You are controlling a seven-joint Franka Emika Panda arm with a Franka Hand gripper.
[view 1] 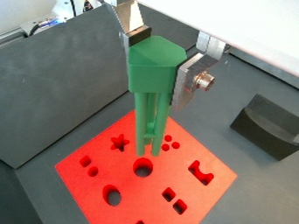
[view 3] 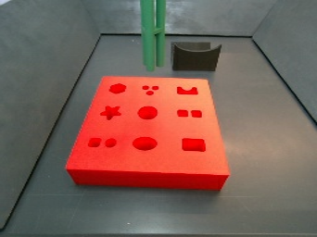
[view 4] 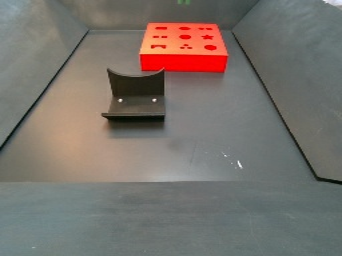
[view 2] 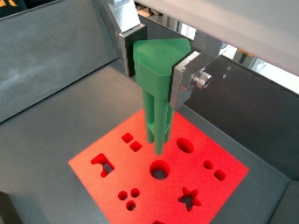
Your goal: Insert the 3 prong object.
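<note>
My gripper (view 1: 162,63) is shut on the wide head of the 3 prong object (view 1: 152,96), a long bright green bar that hangs upright from the fingers (view 1: 193,77). Both wrist views show this grip; in the other one the gripper (view 2: 158,63) holds the bar (view 2: 156,105) the same way. The prong end hangs above the red block (view 1: 128,184), near its round hole (view 1: 142,166) and the three small holes (view 1: 170,140). In a side view the bar (view 3: 152,32) hangs over the block's far edge (view 3: 148,139); the gripper itself is out of that frame.
A dark grey curved block (view 3: 195,56) stands on the floor behind the red block; it also shows in a side view (view 4: 134,95) and a wrist view (view 1: 271,127). Grey walls (view 3: 74,65) enclose the floor. The red block (view 4: 185,48) has several shaped holes.
</note>
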